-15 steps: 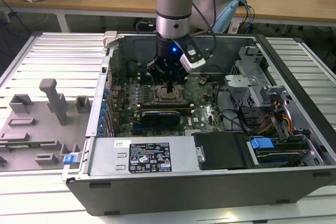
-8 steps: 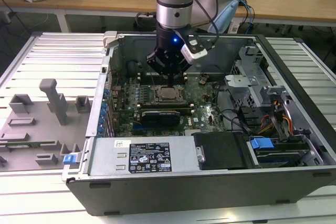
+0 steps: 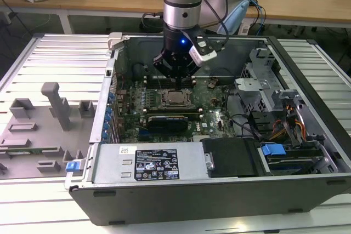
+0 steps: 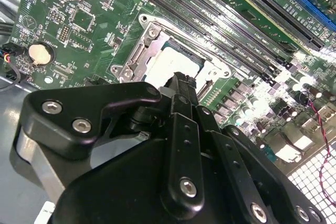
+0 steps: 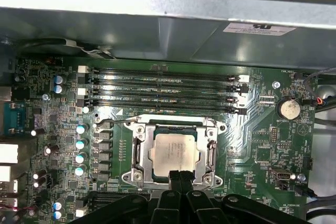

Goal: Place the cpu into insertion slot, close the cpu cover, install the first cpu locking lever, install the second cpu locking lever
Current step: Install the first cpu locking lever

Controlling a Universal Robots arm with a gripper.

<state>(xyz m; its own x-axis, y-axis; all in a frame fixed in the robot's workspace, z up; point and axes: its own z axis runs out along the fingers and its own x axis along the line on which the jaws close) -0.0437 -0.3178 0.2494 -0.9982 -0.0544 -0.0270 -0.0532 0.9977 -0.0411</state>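
Note:
The cpu (image 5: pixel 174 153) lies flat in the insertion slot (image 5: pixel 140 178) on the green board, its pale metal top showing through the window of the cpu cover (image 5: pixel 138 148), which is down over it. In the second wrist view the cpu (image 4: pixel 170 59) and the cpu cover (image 4: pixel 135 56) sit just beyond my black fingertips (image 4: pixel 185 88). My gripper (image 5: pixel 181 178) hangs over the socket's edge, fingers together and holding nothing. A thin wire lever (image 5: pixel 118 122) runs along the socket's side by the memory slots. In the exterior view my gripper (image 3: pixel 176 80) hovers right above the socket (image 3: pixel 176 98).
Memory slots (image 5: pixel 163 90) run beside the socket, with a row of capacitors (image 5: pixel 80 150) and a coin battery (image 5: pixel 288 109) nearby. A long black card (image 3: pixel 170 120) lies past the socket. Case walls (image 3: pixel 181 38), cables and a drive cage (image 3: pixel 285 130) crowd the exterior view's right. Grey fixtures (image 3: pixel 55 105) stand at its left.

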